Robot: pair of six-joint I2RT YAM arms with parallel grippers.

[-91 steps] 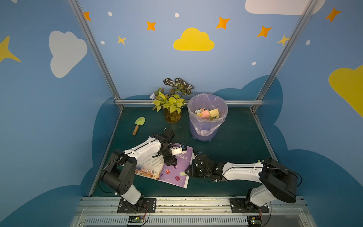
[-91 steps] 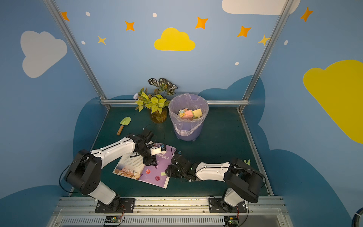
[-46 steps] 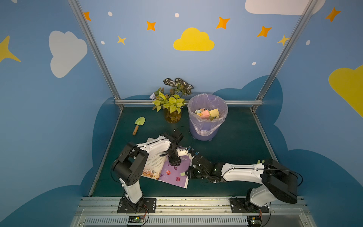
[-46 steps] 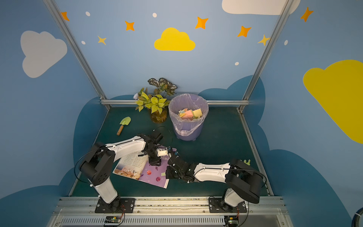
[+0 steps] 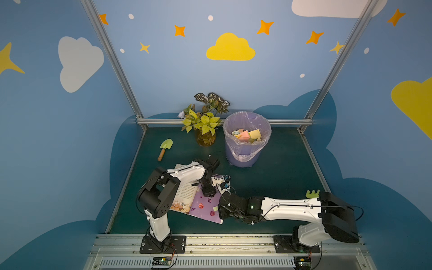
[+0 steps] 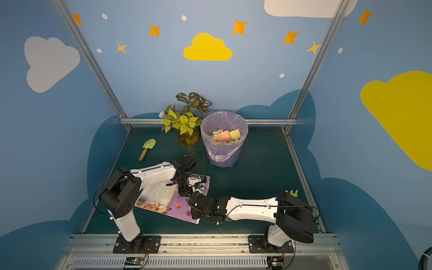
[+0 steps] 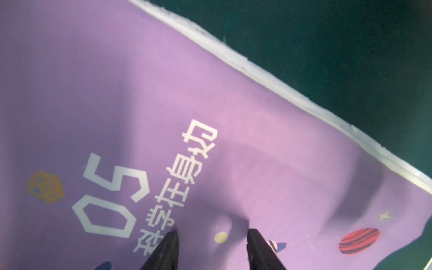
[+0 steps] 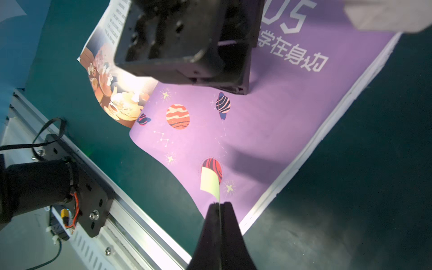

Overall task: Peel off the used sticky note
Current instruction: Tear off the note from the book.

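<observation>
Clamping right gripper (image 8: pixel 219 205) on curled edge of note (image 8: pixel 209 181), at 5 o'clock from left gripper (image 7: pixel 212 233) pressing, jaws apart, on book (image 7: pixel 210 93), likely steadying page for peeling.

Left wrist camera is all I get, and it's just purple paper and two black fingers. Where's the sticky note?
Observer: The right wrist view shows it. The sticky note is pale yellow and curls up off a red striped planet on the book.
Operator: Is anybody holding it?
Observer: Yes. The right hand is shut on one edge of it, and the other end looks stuck to the page.
Operator: Where does it go after?
Observer: Probably the purple bin behind the book. In both top views it holds coloured notes.
</observation>
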